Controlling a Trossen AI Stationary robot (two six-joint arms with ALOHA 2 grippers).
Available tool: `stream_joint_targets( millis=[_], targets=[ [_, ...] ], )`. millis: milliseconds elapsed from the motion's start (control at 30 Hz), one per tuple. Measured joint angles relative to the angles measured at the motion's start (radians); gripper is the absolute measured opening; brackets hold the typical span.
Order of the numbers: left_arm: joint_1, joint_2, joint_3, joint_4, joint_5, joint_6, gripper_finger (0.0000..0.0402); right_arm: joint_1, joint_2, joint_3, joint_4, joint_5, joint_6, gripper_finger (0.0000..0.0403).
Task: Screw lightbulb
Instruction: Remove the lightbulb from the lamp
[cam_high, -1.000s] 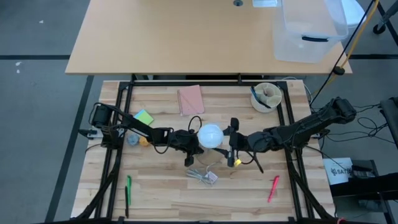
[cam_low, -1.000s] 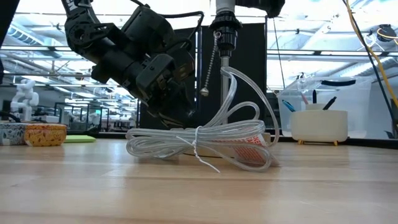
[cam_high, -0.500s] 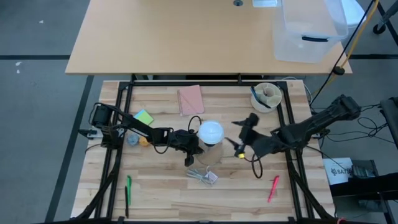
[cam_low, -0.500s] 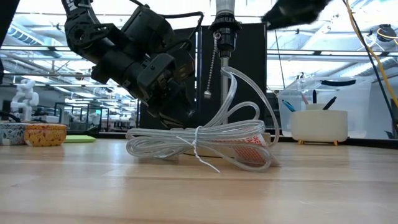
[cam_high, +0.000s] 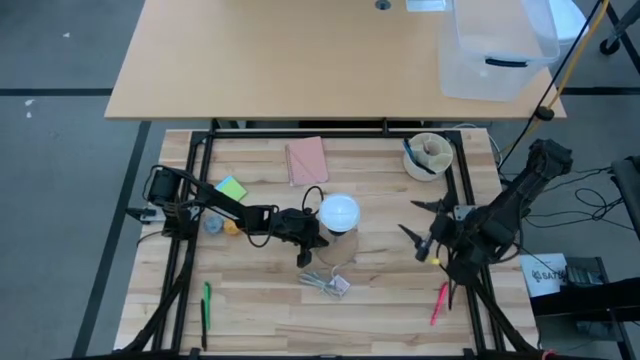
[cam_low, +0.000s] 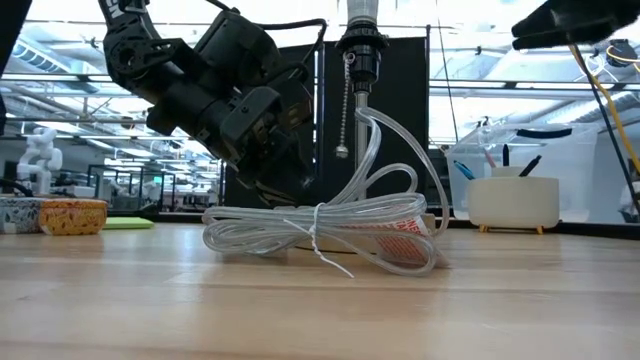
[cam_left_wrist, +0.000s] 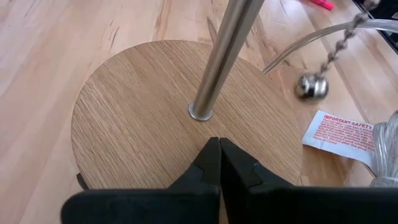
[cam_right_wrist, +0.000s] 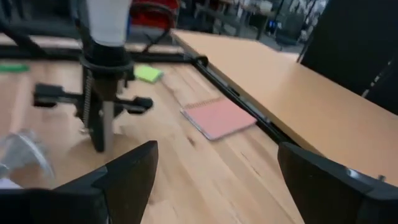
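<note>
The lightbulb (cam_high: 338, 212), a white dome, sits on top of a lamp's black socket (cam_low: 361, 48); the right wrist view shows the lightbulb (cam_right_wrist: 107, 18) above that socket. The lamp's metal pole (cam_left_wrist: 221, 56) stands on a round wooden disc (cam_left_wrist: 143, 118). My left gripper (cam_left_wrist: 219, 149) is shut, low beside the pole. My right gripper (cam_high: 410, 220) stands open off to the right of the lamp, apart from the lightbulb, with nothing between its fingers (cam_right_wrist: 130, 171). My left gripper rests its shut fingertips (cam_left_wrist: 217, 155) on the top face of the wooden disc (cam_left_wrist: 205, 134), close to the foot of the pole. The fingers slant down from the table's left side. The disc lies flat on the table.
A coil of clear cord (cam_low: 320, 230) lies by the lamp, and a pull chain with ball (cam_left_wrist: 309, 87) hangs from its socket. Also on the table are a pink notebook (cam_high: 306, 160), a green pad (cam_high: 231, 188), a white cup (cam_high: 430, 155), a green pen (cam_high: 207, 300) and a pink pen (cam_high: 438, 302).
My right gripper has drawn back from beside the lightbulb toward the table's right edge and swung about, so that its fingers now point back toward the lamp. The lightbulb and lamp have stayed where they were.
</note>
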Motion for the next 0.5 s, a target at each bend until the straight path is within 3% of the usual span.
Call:
stream_joint_targets(
  millis=[133, 367, 500],
  targets=[
    [0.002, 0.0, 0.0, 0.001, -0.007, 0.0, 0.0, 0.025, 0.003, -0.11, 0.285, 0.056, -0.088, 0.0325],
    [0.002, 0.0, 0.0, 0.003, -0.023, -0.005, 0.0, 0.006, 0.101, -0.259, 1.052, 0.049, -0.491, 0.0325],
    [0.002, 0.0, 0.0, 0.004, -0.029, -0.009, 0.0, -0.056, 0.217, -0.272, 1.469, -0.072, -0.734, 0.0325]
  ],
)
